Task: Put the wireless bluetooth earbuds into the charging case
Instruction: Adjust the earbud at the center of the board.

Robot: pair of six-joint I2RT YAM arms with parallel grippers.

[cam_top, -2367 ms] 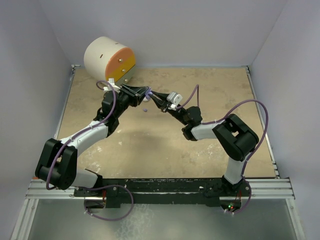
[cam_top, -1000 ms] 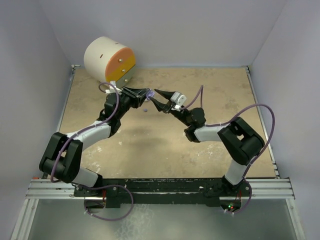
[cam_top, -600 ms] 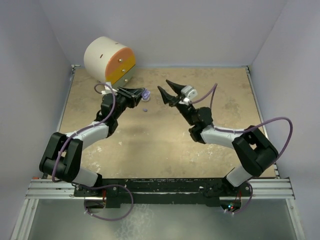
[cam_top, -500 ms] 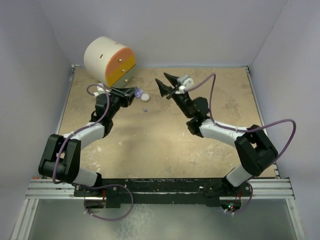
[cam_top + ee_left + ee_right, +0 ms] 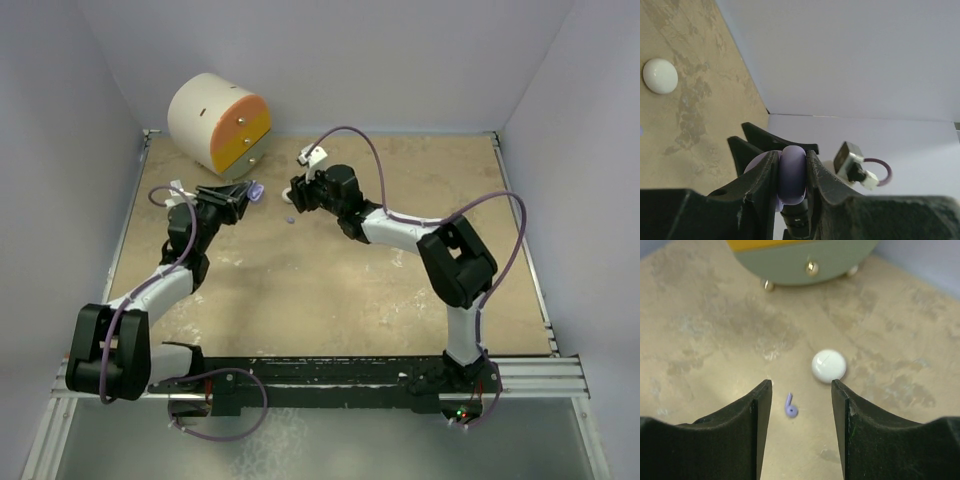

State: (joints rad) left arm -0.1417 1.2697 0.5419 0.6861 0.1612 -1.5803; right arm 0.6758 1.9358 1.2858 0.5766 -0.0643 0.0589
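Far left, your left gripper (image 5: 791, 159) is clamped hard on the lilac puck (image 5: 791, 177), likely held up as the case to load. To its right the purple earbud (image 5: 790, 406) lies on the table (image 5: 715, 340). Your right gripper (image 5: 801, 386) hangs over it, jaws half open and empty, lined up to pick it. A white puck (image 5: 829, 365) sits just beyond.

— What colours have you got out there?
— I see a purple earbud (image 5: 790, 406) on the mottled tan table (image 5: 715, 340), a glossy white puck (image 5: 829, 365), a lilac puck (image 5: 791, 172), and a cream drum (image 5: 205, 115) faced orange over grey-green.
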